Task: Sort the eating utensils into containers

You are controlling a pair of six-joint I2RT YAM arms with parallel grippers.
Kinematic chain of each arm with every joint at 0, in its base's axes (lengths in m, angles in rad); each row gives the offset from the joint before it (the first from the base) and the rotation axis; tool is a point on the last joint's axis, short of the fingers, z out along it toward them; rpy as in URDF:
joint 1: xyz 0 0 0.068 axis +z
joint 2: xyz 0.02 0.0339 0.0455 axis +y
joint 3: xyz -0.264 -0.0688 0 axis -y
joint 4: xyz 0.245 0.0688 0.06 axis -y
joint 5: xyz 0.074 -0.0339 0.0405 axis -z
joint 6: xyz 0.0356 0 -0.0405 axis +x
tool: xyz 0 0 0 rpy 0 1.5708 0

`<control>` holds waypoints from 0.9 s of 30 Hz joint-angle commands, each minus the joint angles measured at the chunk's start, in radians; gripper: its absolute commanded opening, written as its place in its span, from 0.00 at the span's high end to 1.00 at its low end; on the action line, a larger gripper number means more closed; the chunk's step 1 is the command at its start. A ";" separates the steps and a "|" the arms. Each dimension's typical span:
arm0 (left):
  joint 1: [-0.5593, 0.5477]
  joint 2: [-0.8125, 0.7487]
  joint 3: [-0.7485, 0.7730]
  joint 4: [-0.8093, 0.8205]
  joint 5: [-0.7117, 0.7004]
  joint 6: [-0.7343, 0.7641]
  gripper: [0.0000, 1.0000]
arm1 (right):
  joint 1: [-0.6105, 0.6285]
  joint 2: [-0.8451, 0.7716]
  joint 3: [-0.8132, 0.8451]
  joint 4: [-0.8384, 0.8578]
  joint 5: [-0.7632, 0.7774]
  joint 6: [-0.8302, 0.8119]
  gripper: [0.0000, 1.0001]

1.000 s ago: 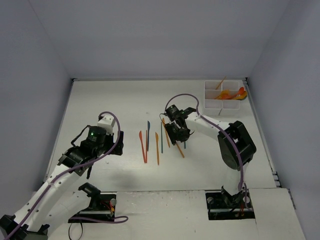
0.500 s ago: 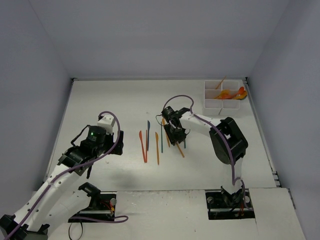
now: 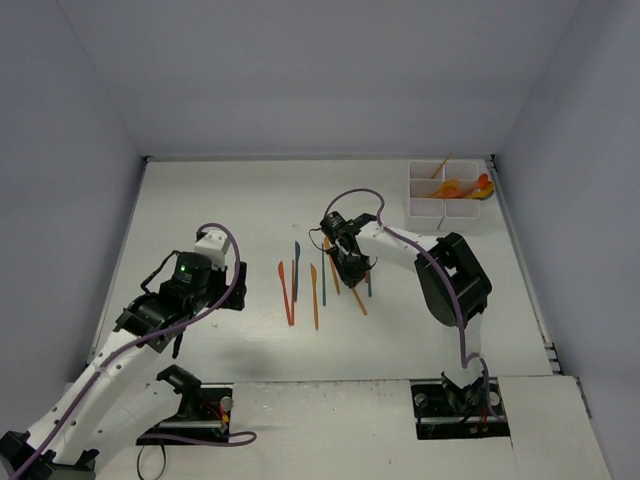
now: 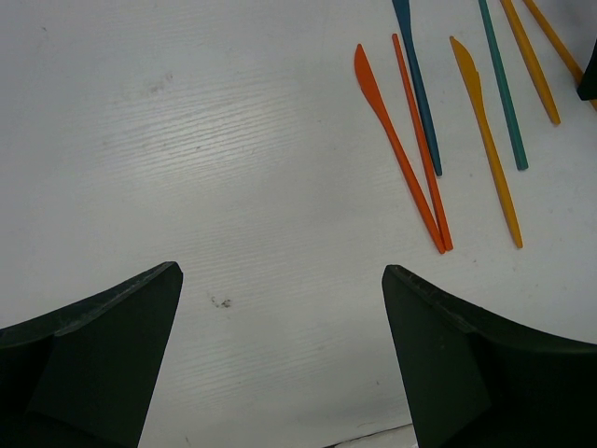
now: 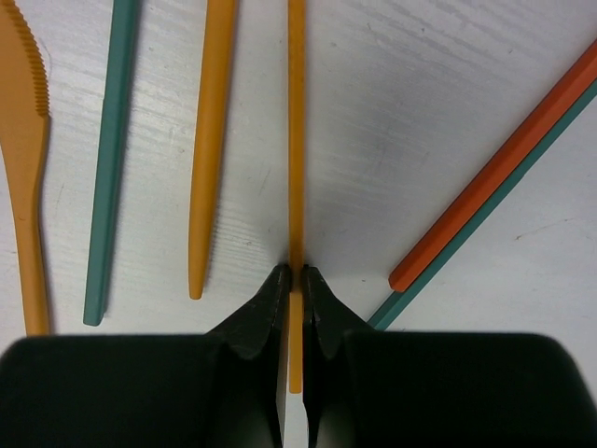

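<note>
Several orange, red and teal utensils (image 3: pixel 314 296) lie in a row mid-table. The white tray (image 3: pixel 446 208) stands at the back right with orange and red utensils (image 3: pixel 462 187) in its far compartments. My right gripper (image 5: pixel 296 273) is down at the table among the utensils (image 3: pixel 352 268), shut on a thin orange utensil handle (image 5: pixel 296 140). Beside it lie an orange knife (image 5: pixel 28 168), a teal handle (image 5: pixel 110 159), another orange handle (image 5: pixel 210 140) and side-by-side red and teal handles (image 5: pixel 504 168). My left gripper (image 4: pixel 280 289) is open and empty over bare table, left of the row (image 4: pixel 401 140).
Grey walls close in the white table on three sides. The right arm's purple cable (image 3: pixel 370 195) arcs above the utensils. A small dark smudge (image 4: pixel 222 301) marks the table under the left gripper.
My right gripper has shifted slightly left and farther along the utensil row, and its arm has folded in. The left arm has not moved.
</note>
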 commanded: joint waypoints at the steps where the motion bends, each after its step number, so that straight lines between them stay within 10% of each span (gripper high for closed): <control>1: -0.004 -0.004 0.029 0.048 0.000 0.012 0.13 | -0.003 -0.007 0.056 -0.017 0.047 -0.006 1.00; 15: -0.002 -0.019 0.028 0.047 -0.025 0.012 0.13 | -0.334 -0.231 0.442 0.080 0.249 -0.052 1.00; 27: -0.002 -0.018 0.024 0.047 -0.035 0.008 0.13 | -0.592 -0.210 0.332 0.729 0.351 0.061 1.00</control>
